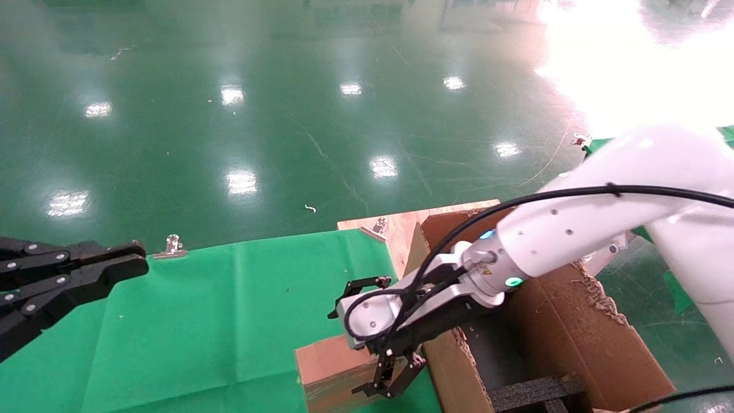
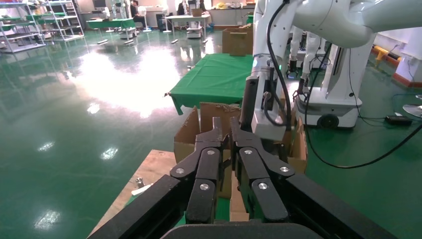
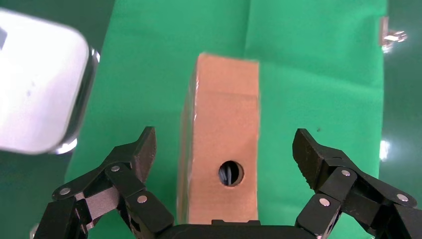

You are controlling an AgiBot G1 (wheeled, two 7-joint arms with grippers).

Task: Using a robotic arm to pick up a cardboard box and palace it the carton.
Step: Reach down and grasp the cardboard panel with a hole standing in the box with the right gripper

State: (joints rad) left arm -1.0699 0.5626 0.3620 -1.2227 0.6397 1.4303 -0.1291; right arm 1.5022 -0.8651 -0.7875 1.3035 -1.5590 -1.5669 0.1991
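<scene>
Right wrist view: right gripper (image 3: 223, 149) wide open, one finger on each side of the cardboard box (image 3: 222, 144), clear gaps both sides, no contact visible. Box sits between the fingers, long axis running away from the pincer, a round hole in its upper face close to the palm. Under the box: green cloth (image 3: 318, 74), flat, a few creases, with a metal clip (image 3: 392, 36) at its far edge. Head view: same robotic arm (image 1: 550, 241), white with a green ring light lit, reaches across the carton (image 1: 573, 327) and down to the box (image 1: 327, 367); gripper (image 1: 390, 383) is at the box end nearest the carton. Carton stands just beside the pincer on the arm's side, flaps up with ragged edges, black foam (image 1: 533, 393) inside. Bare plywood corner (image 1: 395, 226) shows beyond the cloth edge, with another clip (image 1: 172, 246) farther along the cloth's far edge. Left gripper (image 1: 123, 261) is well apart at the cloth's left side, off the surface; left wrist view shows its fingers (image 2: 211, 149) closed together, nothing held. Past the table: glossy green floor (image 1: 287, 115) with ceiling-light reflections and strong glare toward the right. Left wrist view, far background: a second table (image 2: 214, 77) draped in green, shelving racks (image 2: 45, 22), desks, a white robot base (image 2: 328, 107) on wheels with cables on the floor.
</scene>
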